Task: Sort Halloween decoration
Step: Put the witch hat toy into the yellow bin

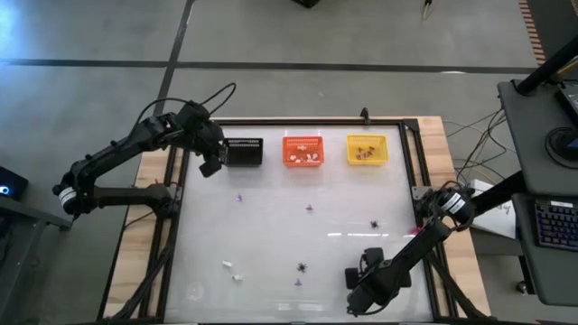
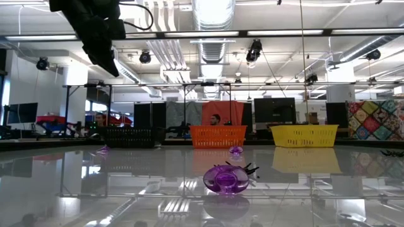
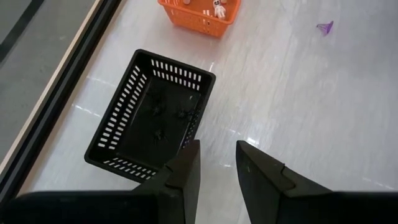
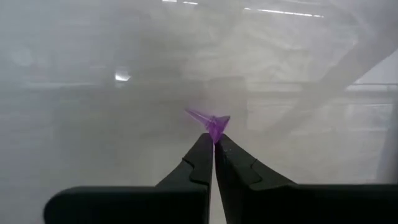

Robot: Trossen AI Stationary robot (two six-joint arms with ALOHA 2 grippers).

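Observation:
Small Halloween decorations lie scattered on the glossy table: purple pieces (image 1: 310,208) (image 1: 297,282), black spiders (image 1: 374,223) (image 1: 302,267) and white bits (image 1: 233,271). My right gripper (image 4: 214,140) points down near the table's front edge (image 1: 355,278), shut on a tiny purple piece (image 4: 211,121). My left gripper (image 3: 217,168) hangs open and empty above the table, beside the black basket (image 3: 152,112), which has black spiders in it. In the low view a purple ring-like trinket (image 2: 225,180) lies close to the camera with a black spider (image 2: 249,169) behind it. My right gripper pinches the purple piece by one end (image 4: 215,134) between its two fingertips, coming from above and pointing down. The rest of the piece, with its pointed tip (image 4: 194,114), sticks out beyond the fingertips. Whether it is clear of the table does not show.
Three baskets stand in a row along the far edge: black (image 1: 244,152), orange (image 1: 303,150) with white and brownish pieces, and yellow (image 1: 368,150) with brownish pieces. A dark frame (image 1: 411,162) borders the table. People sit in the room beyond.

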